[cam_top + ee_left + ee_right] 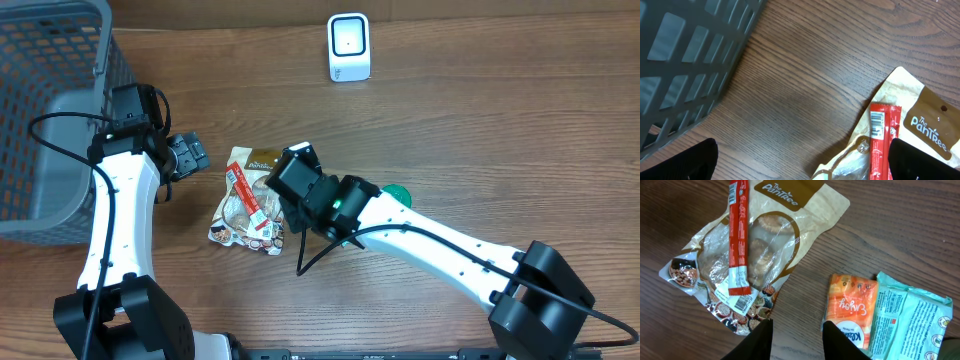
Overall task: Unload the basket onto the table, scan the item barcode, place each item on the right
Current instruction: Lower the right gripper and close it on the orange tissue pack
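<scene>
A tan snack bag (243, 222) lies flat mid-table with a red stick pack (246, 193) on top of it. My right gripper (797, 340) hovers open over bare wood, between the bag's lower edge (790, 210) and an orange tissue pack (850, 307). Its left fingertip (759, 340) is near the bag's barcode label (742, 302). My left gripper (802, 162) is wide open and holds nothing, with the red stick (879, 140) by its right finger. The white scanner (349, 47) stands at the far edge.
A grey mesh basket (50, 100) fills the far left, close behind the left gripper (190, 155). A teal packet (910, 320) lies against the orange pack, mostly hidden under the right arm (420, 235) from overhead.
</scene>
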Robot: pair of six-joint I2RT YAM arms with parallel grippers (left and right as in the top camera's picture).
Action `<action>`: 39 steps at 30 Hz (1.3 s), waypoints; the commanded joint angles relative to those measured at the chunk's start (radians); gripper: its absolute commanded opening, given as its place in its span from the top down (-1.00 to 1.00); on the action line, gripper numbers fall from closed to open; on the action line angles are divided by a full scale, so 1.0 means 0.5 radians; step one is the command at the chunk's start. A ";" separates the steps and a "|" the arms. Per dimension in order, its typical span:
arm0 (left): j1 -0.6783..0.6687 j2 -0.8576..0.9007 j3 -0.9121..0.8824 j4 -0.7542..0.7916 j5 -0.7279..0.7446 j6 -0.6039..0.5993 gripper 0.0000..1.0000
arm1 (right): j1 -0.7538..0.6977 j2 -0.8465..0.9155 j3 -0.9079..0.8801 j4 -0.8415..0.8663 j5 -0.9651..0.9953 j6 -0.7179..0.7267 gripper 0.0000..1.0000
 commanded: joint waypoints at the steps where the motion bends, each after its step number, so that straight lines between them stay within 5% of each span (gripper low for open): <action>1: -0.004 -0.017 0.011 -0.003 -0.027 0.023 -1.00 | 0.034 0.060 0.024 0.013 0.103 0.015 0.31; 39: -0.004 -0.017 0.011 -0.003 -0.027 0.023 -1.00 | 0.046 0.483 0.021 -0.048 0.208 0.046 0.28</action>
